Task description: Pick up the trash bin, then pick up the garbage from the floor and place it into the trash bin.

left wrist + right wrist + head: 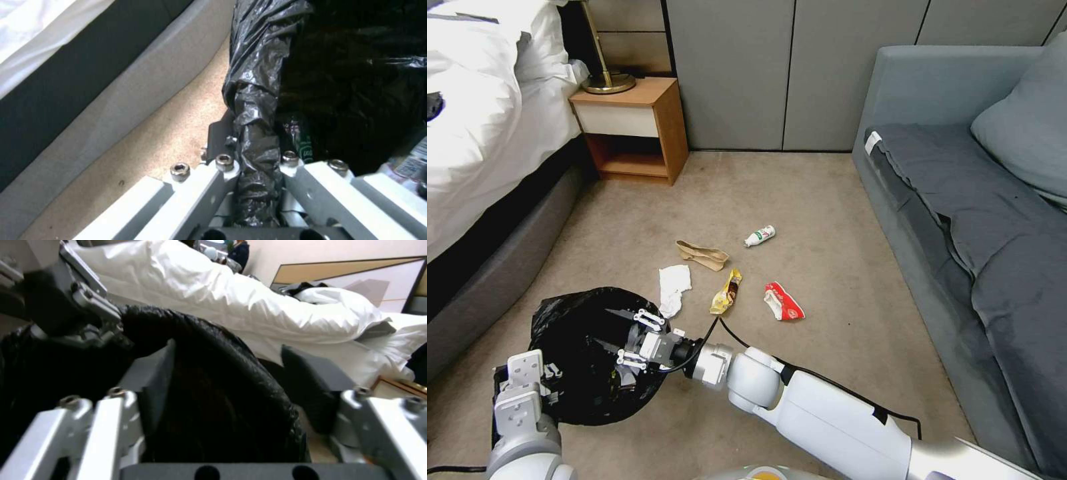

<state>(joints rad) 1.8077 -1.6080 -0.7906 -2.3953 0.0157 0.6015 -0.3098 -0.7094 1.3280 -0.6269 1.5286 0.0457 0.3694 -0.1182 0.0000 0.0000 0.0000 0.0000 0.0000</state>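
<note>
The trash bin (pixel 577 333), lined with a black bag, hangs low at the left, with my left gripper (pixel 550 383) shut on its rim. In the left wrist view the bag's rim (pixel 256 146) is pinched between the jaws, and a green-labelled bottle (pixel 303 146) lies inside. My right gripper (pixel 627 338) hovers over the bin's mouth, open, its dark pads (pixel 311 390) wide apart above the bag (pixel 222 400). Garbage on the carpet: a white bottle (pixel 760 235), a brown paper bag (pixel 702 255), white paper (pixel 674 287), a yellow wrapper (pixel 726 292), a red wrapper (pixel 782 302).
A bed (pixel 474 133) with white bedding runs along the left, right beside the bin. A wooden nightstand (pixel 630 127) with a brass lamp base stands at the back. A grey sofa (pixel 960 200) lines the right side. Bare carpet lies between them.
</note>
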